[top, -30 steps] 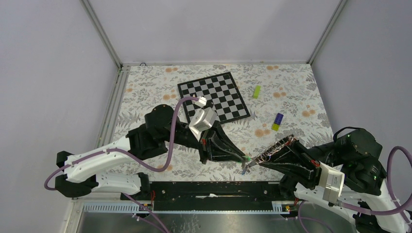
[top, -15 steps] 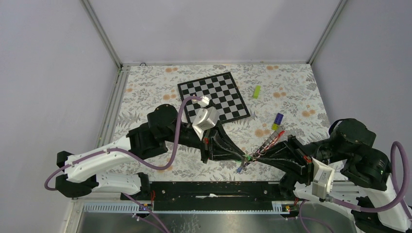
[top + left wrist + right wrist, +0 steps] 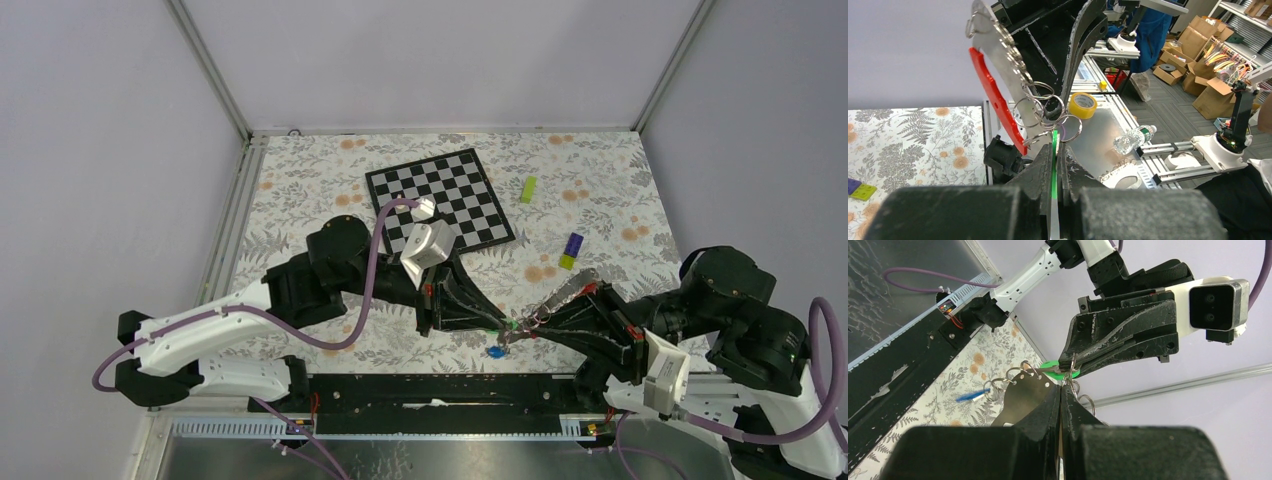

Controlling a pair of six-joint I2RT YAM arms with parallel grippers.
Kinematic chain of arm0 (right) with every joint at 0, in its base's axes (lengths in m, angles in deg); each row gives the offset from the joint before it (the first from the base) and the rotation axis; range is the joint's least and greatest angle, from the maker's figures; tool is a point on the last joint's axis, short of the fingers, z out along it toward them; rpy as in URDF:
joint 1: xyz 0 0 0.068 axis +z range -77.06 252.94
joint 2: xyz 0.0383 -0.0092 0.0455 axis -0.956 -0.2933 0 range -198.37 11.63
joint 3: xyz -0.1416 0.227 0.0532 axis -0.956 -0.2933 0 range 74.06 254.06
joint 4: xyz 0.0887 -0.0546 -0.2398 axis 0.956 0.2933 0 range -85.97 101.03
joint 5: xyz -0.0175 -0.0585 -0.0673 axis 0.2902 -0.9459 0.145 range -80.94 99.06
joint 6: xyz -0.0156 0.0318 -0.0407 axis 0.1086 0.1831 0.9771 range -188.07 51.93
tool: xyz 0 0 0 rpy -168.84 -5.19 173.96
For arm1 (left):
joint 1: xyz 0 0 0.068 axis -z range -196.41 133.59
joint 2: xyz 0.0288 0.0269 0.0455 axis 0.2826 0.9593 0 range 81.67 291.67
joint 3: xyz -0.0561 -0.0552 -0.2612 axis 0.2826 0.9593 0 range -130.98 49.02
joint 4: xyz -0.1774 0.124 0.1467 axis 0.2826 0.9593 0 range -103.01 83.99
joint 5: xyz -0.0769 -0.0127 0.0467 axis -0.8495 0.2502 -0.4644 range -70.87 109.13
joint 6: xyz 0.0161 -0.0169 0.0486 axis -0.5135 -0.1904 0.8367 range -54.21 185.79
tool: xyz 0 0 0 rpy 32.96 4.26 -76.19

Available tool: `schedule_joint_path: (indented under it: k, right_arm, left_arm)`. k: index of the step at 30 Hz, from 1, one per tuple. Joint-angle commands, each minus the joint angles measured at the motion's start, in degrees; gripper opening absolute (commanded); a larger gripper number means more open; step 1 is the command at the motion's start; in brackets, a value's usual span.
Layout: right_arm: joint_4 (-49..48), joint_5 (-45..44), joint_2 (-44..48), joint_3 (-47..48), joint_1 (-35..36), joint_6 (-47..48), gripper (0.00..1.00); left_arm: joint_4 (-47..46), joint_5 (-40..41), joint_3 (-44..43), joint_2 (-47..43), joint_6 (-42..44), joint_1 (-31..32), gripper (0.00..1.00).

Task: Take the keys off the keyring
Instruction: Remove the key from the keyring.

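Desk: Whereabouts of keyring [image 3: 998,55]?

Photographer: Off the table [image 3: 300,180], at 5 o'clock from the chessboard [image 3: 440,200], between both arms. It is a silver plate with a red strap along one side and loose rings along the other.

Desk: Who grips what?

Photographer: Right tool [image 3: 1060,390] is pressed together on the keyring. Left tool [image 3: 1055,145] is clamped on the green key [image 3: 1055,366], right against the rings.

Desk: Other keys?

Photographer: Blue key [image 3: 495,351] sits at 7 o'clock of the meeting tips. Hanging or lying, I cannot tell.

Desk: Anything else?

Photographer: Lime block [image 3: 528,189] at 3 o'clock of the chessboard and purple-yellow block [image 3: 572,250] at 4 o'clock, both well apart from the arms.
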Motion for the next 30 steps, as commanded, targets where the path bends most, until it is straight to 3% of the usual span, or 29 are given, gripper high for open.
schedule_joint_path:
  k: [1,24,30]
  right_arm:
    - [-5.0,2.5,1.8,1.9,0.3,-0.4,0.00]
    - [-8.1,2.1,4.4,0.4,0.3,-4.5,0.00]
    - [-4.8,-1.8,3.0,2.4,0.3,-11.6,0.00]
  left_arm:
    - [-0.3,2.9,0.1,-1.8,-0.2,-0.3,0.00]
    - [-0.7,2.7,1.4,-1.9,-3.0,-0.3,0.00]
    - [-0.7,5.1,3.4,-2.0,-4.1,-0.3,0.00]
